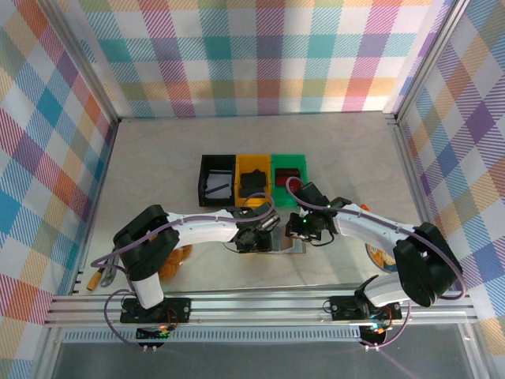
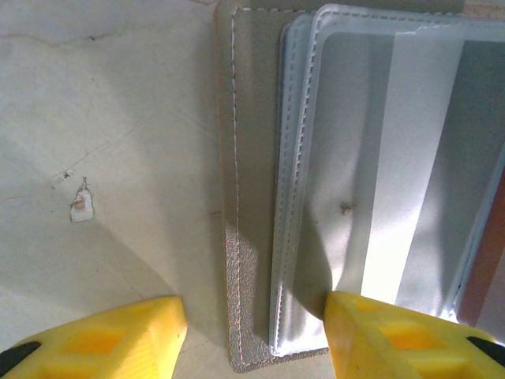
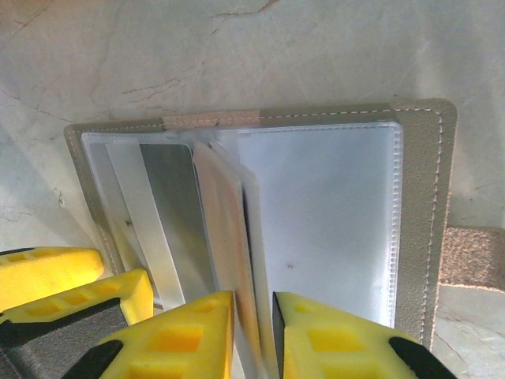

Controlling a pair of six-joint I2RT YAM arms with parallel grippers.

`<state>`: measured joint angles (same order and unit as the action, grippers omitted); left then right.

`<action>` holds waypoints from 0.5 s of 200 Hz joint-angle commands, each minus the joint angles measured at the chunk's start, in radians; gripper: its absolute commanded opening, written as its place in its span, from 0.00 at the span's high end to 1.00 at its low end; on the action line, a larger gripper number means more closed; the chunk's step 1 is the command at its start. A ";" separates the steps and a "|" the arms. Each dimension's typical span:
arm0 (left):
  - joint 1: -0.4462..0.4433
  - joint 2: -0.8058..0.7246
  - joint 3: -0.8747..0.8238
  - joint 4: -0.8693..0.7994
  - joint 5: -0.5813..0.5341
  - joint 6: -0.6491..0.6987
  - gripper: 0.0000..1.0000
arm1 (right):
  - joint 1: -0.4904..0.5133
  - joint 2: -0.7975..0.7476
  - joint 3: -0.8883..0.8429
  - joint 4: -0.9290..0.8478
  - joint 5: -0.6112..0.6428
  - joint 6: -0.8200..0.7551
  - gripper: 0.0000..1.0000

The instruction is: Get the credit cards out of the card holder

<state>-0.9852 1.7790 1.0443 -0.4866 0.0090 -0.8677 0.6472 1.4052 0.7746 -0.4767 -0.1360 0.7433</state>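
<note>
The grey card holder (image 1: 278, 246) lies open on the table between the two arms. Its clear plastic sleeves (image 2: 347, 158) show close up in the left wrist view, with a silver card (image 2: 418, 158) under them. My left gripper (image 2: 252, 339) is open astride the holder's near corner, one fingertip (image 2: 102, 339) on the table and the other on the sleeve. In the right wrist view the open card holder (image 3: 422, 197) holds a peach-coloured credit card (image 3: 225, 229) standing up on edge in its sleeve at the fold. My right gripper (image 3: 254, 335) is partly open astride that card.
Black (image 1: 217, 180), yellow (image 1: 253, 180) and green (image 1: 289, 175) bins stand in a row just behind the holder. Orange objects lie under the left arm (image 1: 181, 257) and beside the right arm (image 1: 377, 254). The holder's side tab (image 3: 473, 257) sticks out on the table.
</note>
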 commanded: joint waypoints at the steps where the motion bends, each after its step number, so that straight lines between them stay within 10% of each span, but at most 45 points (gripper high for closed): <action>1: 0.000 0.103 -0.070 0.010 0.016 -0.010 0.48 | 0.006 -0.028 0.028 -0.032 0.001 -0.011 0.77; 100: 0.000 0.098 -0.076 0.014 0.016 -0.010 0.48 | 0.006 -0.001 0.048 -0.110 0.118 -0.026 0.61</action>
<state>-0.9852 1.7782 1.0428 -0.4835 0.0093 -0.8680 0.6476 1.3968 0.7929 -0.5442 -0.0719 0.7357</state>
